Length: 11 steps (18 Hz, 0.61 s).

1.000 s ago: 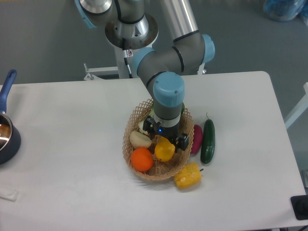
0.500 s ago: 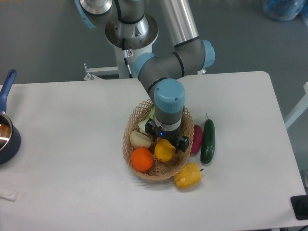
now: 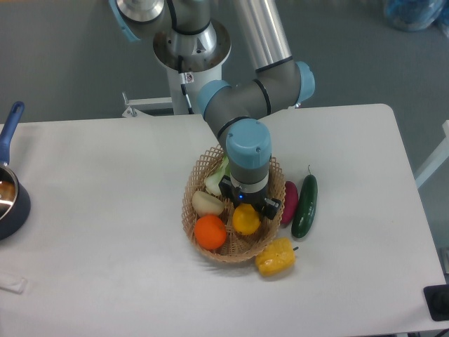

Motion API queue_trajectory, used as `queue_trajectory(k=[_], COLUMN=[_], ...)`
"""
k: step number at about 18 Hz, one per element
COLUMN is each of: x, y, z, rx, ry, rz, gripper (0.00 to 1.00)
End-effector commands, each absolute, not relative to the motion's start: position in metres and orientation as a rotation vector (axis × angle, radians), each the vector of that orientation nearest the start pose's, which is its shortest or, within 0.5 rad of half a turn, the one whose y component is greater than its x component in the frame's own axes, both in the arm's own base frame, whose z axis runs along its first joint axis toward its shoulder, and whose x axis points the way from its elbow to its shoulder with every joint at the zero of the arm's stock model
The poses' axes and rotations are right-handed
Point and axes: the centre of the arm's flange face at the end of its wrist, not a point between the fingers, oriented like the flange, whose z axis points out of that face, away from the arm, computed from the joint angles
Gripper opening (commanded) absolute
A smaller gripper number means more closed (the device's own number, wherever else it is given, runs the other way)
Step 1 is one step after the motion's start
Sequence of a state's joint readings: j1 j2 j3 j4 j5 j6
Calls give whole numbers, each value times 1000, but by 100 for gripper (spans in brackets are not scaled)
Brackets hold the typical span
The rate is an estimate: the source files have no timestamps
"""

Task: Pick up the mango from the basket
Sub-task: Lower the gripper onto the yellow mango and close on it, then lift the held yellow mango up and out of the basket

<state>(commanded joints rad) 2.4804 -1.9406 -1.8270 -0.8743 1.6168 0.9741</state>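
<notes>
Quick count: one wicker basket (image 3: 200, 184), with one mango (image 3: 245, 220), one orange (image 3: 210, 232), one pale onion-looking thing (image 3: 207, 203) and one green leafy bit (image 3: 219, 172) inside. Out on the table (image 3: 98, 210): one cucumber (image 3: 305, 206), one magenta veggie (image 3: 290, 203), one bumpy yellow bell pepper (image 3: 276, 257). One blue saucepan (image 3: 10, 189) too.

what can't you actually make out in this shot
- Gripper fingertips and jaw state: hidden by the wrist body above the mango.
- Mango's top: covered by the gripper, so contact is unclear.
- Basket far interior: blocked by the arm.
- Pot at left: cut off by the frame edge.
</notes>
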Motion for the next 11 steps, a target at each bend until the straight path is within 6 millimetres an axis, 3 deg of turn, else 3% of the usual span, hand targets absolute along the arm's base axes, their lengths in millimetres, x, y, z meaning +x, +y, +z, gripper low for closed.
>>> queue_trajectory(k=[5,11], x=[-374,-423], y=[449,411], z=[276,324], rx=[-3039,-2945], ry=[54,-88], rz=[133,205], gripper=[33,35])
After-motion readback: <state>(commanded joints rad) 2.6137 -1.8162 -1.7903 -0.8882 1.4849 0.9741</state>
